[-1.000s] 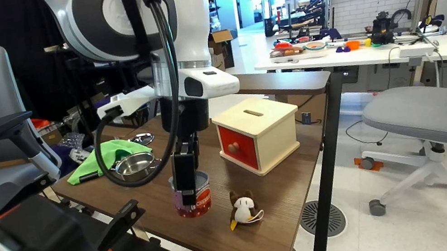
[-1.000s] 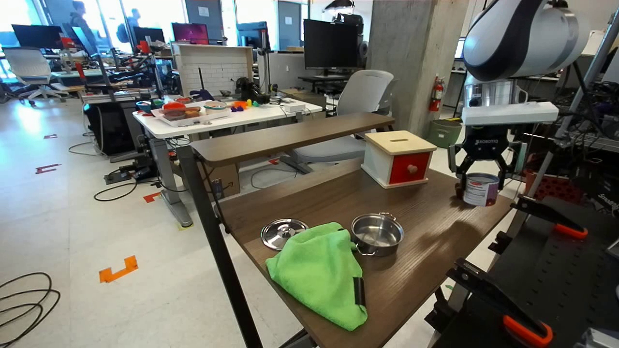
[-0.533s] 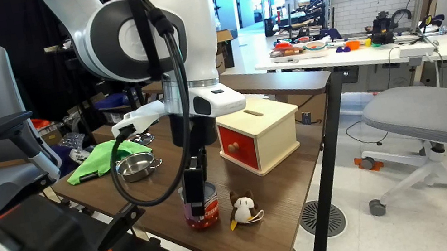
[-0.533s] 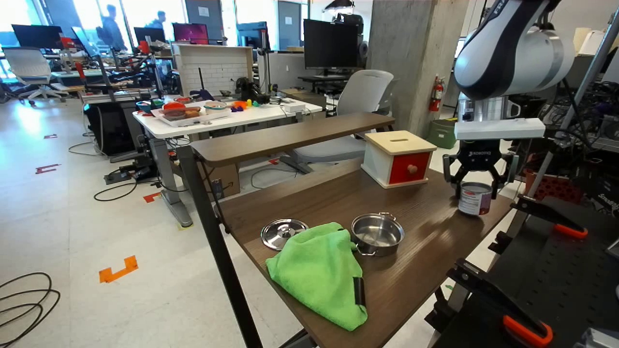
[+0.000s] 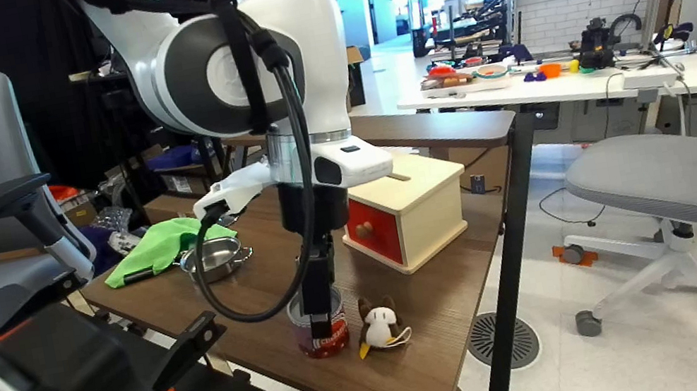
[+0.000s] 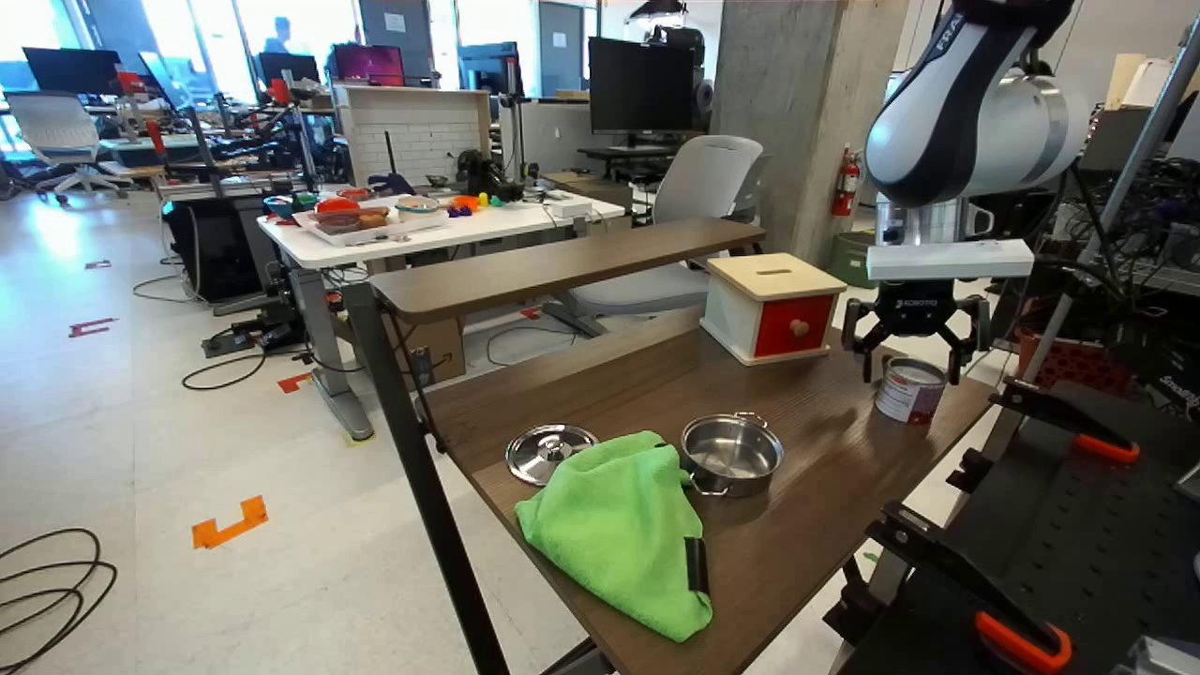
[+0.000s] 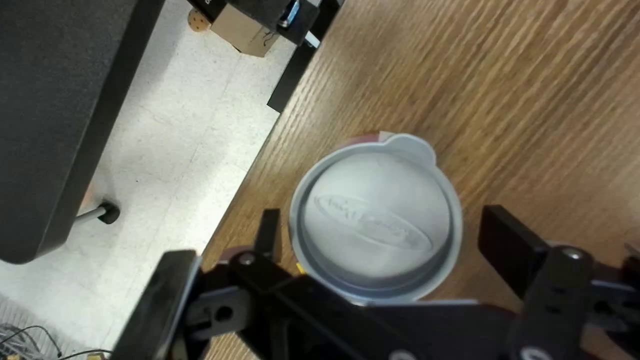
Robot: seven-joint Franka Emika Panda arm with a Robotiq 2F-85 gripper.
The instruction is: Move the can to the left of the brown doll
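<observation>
Can (image 7: 375, 220) stands upright, axis vertical, between the jaws of the gripper (image 6: 910, 377), spread wide with a gap each side, nothing held. In an exterior view the can sits just left of the brown doll (image 5: 382, 327). Judged next: straight lift away. Tabletop (image 5: 411, 385) flat; wooden box (image 5: 405, 210) farther right, grey chair (image 5: 667, 175) beyond.

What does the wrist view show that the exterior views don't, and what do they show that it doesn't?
Only the wrist view shows the raised oval with faint lettering on top of the can.

Only the exterior views show the red-fronted wooden box, the green cloth and the metal pot.

All of them share the can, the brown tabletop and the robot's black fingers.
</observation>
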